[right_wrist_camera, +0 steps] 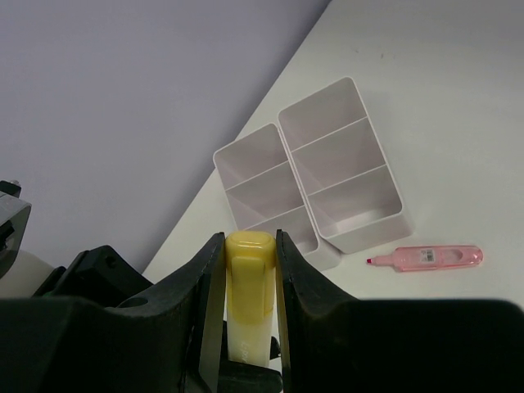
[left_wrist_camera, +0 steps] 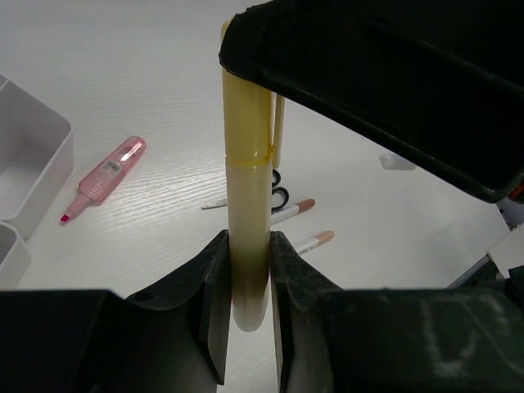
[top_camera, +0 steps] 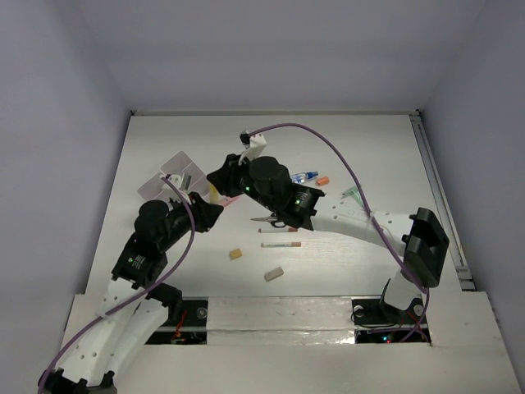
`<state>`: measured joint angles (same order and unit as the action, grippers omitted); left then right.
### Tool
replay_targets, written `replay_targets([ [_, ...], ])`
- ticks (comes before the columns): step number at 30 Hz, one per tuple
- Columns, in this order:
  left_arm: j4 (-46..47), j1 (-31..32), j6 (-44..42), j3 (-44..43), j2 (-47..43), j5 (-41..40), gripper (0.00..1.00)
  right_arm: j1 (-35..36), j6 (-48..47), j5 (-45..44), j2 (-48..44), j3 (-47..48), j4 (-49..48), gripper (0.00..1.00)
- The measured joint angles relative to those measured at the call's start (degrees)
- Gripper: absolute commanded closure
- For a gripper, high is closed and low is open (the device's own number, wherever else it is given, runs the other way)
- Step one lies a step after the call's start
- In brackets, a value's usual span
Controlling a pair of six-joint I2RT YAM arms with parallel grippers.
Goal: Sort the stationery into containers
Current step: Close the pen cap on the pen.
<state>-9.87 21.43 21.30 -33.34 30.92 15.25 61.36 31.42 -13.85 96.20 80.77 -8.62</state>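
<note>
A yellow highlighter (left_wrist_camera: 248, 188) hangs above the table between both arms. My left gripper (left_wrist_camera: 248, 241) is shut on its pale barrel end. My right gripper (right_wrist_camera: 250, 246) is shut on its yellow capped end (right_wrist_camera: 250, 274). From above, both grippers meet near the highlighter (top_camera: 215, 195), just right of the containers (top_camera: 176, 172). The white containers (right_wrist_camera: 340, 176) show several compartments with nothing in those I can see. A pink highlighter (right_wrist_camera: 430, 257) lies uncapped on the table beside them. Black-handled scissors (top_camera: 267, 219) and two thin pens (top_camera: 280, 238) lie under the right arm.
Two beige eraser blocks (top_camera: 235, 254) (top_camera: 273, 274) lie near the front. A blue-capped item (top_camera: 306, 176), an orange piece (top_camera: 322, 180) and a green item (top_camera: 353, 194) sit to the right. The right arm's black wrist (left_wrist_camera: 393, 82) looms over the left gripper.
</note>
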Motion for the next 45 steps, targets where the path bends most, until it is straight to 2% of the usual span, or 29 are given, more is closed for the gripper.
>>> replay_targets([
  [28,-5.95,0.39,-0.07,0.0,-1.27,-0.26,1.0,-0.22,-1.22,8.59,1.46,3.82,9.64,1.0],
  [45,-12.81,1.03,-1.07,0.0,-1.46,0.44,1.0,-0.66,0.72,13.33,0.55,-3.89,3.82,1.0],
])
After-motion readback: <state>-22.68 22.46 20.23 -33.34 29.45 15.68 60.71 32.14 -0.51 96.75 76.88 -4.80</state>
